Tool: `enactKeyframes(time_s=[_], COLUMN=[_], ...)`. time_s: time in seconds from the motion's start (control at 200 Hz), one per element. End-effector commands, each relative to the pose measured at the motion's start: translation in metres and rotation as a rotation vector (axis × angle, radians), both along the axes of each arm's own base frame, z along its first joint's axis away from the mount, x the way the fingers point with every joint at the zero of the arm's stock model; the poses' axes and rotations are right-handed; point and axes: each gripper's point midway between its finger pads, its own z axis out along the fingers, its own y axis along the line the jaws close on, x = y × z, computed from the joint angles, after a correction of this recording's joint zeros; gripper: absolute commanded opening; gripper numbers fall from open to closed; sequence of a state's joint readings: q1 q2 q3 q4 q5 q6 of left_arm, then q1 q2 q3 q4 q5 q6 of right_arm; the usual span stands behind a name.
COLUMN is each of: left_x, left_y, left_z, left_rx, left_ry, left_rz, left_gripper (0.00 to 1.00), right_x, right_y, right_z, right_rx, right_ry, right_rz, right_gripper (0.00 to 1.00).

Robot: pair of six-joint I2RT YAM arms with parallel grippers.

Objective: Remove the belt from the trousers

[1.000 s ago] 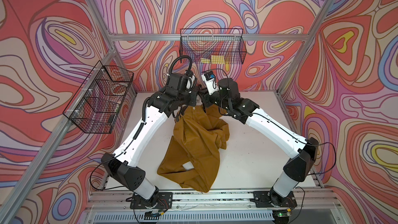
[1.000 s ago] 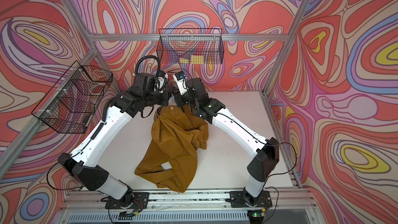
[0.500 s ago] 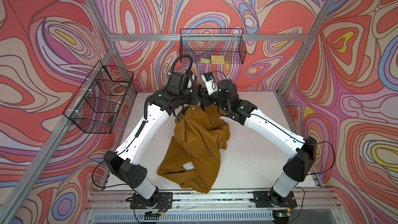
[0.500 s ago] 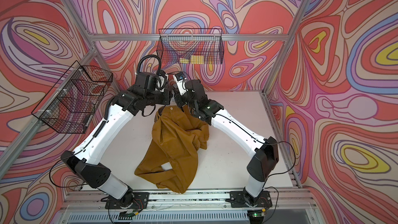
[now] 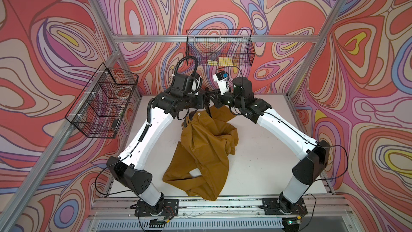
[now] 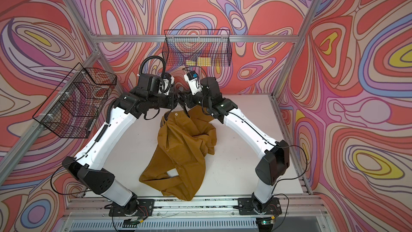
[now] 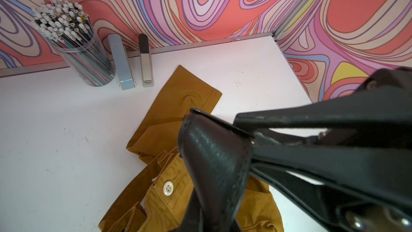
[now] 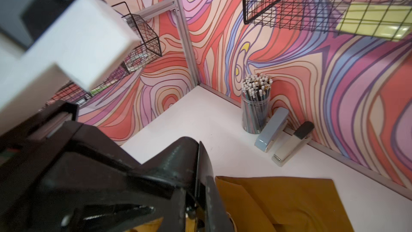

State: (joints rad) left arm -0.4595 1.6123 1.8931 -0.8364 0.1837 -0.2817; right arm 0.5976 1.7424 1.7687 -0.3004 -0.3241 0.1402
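Note:
The mustard trousers (image 5: 200, 148) (image 6: 178, 143) lie crumpled on the white table, waistband and pale button (image 7: 167, 188) at the far end. Above the waistband both grippers meet. The black belt (image 7: 214, 152) rises in a stiff loop from my left gripper (image 5: 205, 103), which is shut on it. My right gripper (image 7: 249, 136) pinches the belt's upper end from the side. In both top views a short stretch of the belt (image 5: 209, 110) (image 6: 186, 111) hangs below the grippers over the cloth. The buckle is hidden.
A clear cup of pencils (image 7: 75, 47) and two staplers (image 7: 121, 61) (image 7: 146, 63) stand along the back wall. One wire basket (image 5: 219, 50) hangs on the back wall and another wire basket (image 5: 102, 101) on the left wall. One trouser leg (image 8: 278, 201) lies flat toward the back.
Both grippers have stayed together above the waistband. The left arm has shifted slightly. The trousers lie as before.

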Motion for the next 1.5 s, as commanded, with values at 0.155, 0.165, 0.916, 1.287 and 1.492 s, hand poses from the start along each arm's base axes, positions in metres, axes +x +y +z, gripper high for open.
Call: enactKeyframes(time_s=[0.155,0.165,0.916,1.287,1.492], left_x=[-0.012,-0.012,-0.003,0.002,0.007], left_y=[0.0,0.0,0.0,-0.003,-0.006], left_z=[0.023,0.023,0.017,0.019,0.014], left_rx=[-0.083,-0.085,-0.079,-0.085,-0.09], left_ry=[0.024,0.026,0.064,0.07,0.099], left_rz=[-0.009,-0.008,0.029,0.02,0.011], left_gripper=[0.0,0.0,0.0,0.0,0.0], right_x=[0.004,0.004,-0.008,0.0,-0.001], right_y=[-0.014,-0.014,-0.001,0.005,0.004], right_z=[-0.009,-0.008,0.021,0.0,-0.006], right_rx=[0.008,0.009,-0.034,-0.121,-0.148], right_ry=[0.077,0.074,-0.097,-0.073,-0.074], right_rz=[0.004,0.004,-0.042,-0.042,-0.039], right_gripper=[0.17,0.17,0.37,0.35,0.4])
